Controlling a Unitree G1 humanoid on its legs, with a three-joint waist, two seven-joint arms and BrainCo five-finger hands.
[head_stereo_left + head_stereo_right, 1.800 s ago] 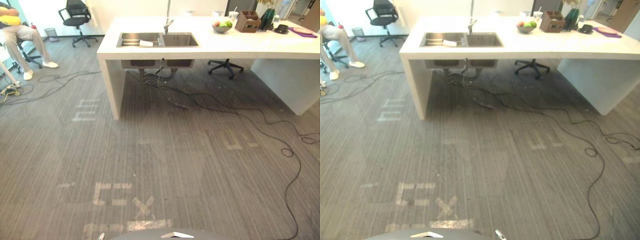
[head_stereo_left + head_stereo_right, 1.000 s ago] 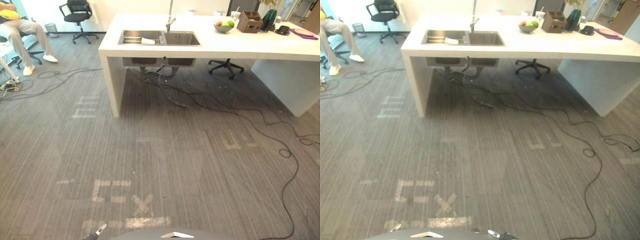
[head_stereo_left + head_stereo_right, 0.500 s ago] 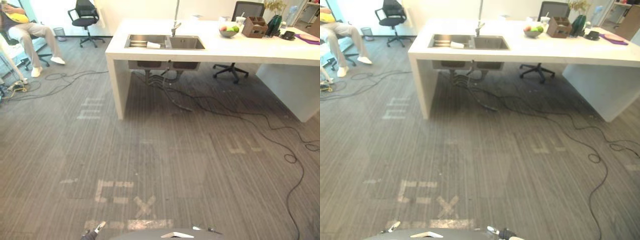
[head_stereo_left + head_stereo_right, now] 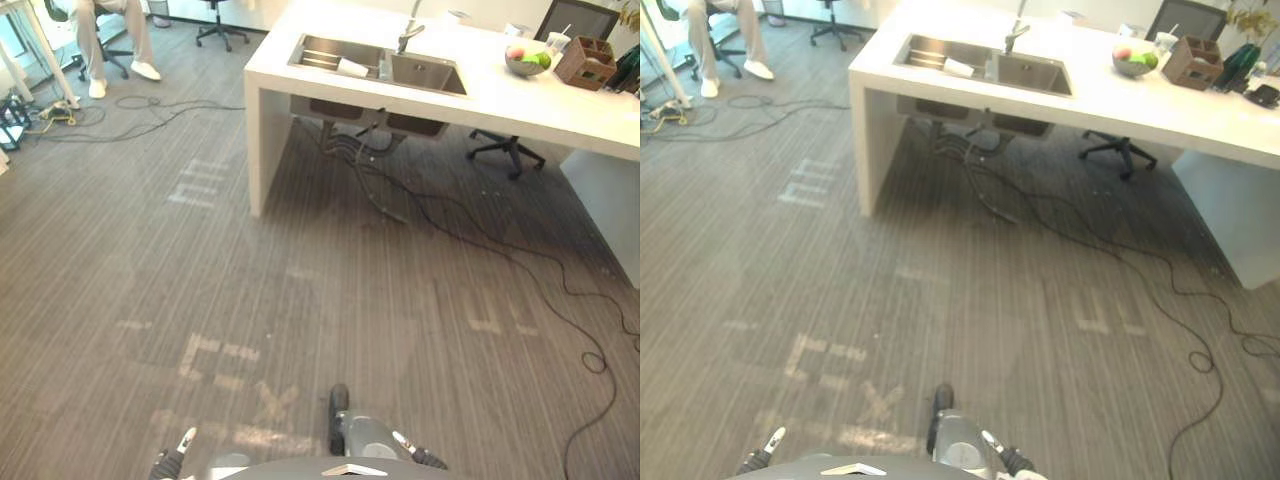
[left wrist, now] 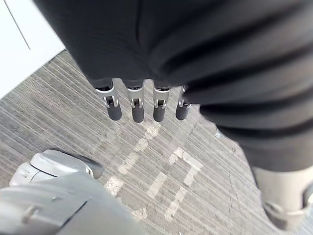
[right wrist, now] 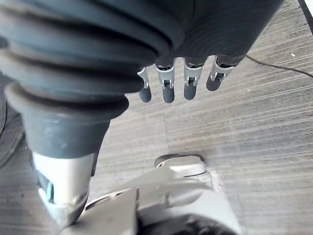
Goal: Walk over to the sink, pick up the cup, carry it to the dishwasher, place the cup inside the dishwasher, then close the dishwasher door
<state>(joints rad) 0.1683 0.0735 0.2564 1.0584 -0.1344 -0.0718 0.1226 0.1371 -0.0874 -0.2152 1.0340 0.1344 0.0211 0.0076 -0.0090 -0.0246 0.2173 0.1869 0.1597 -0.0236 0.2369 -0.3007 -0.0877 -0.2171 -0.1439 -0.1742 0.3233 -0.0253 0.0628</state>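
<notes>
My head camera has swung since a moment ago and the sink (image 4: 430,76) looks nearer, so the walk is under way, though I'm well short of it. The cup (image 4: 352,67) lies in the sink's left basin, by the divider. My left hand (image 5: 137,110) and right hand (image 6: 167,89) hang straight-fingered, holding nothing.

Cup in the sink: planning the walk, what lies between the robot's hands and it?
In the left eye view: carpet with faded tape marks, cables beneath the counter, then its front edge.
</notes>
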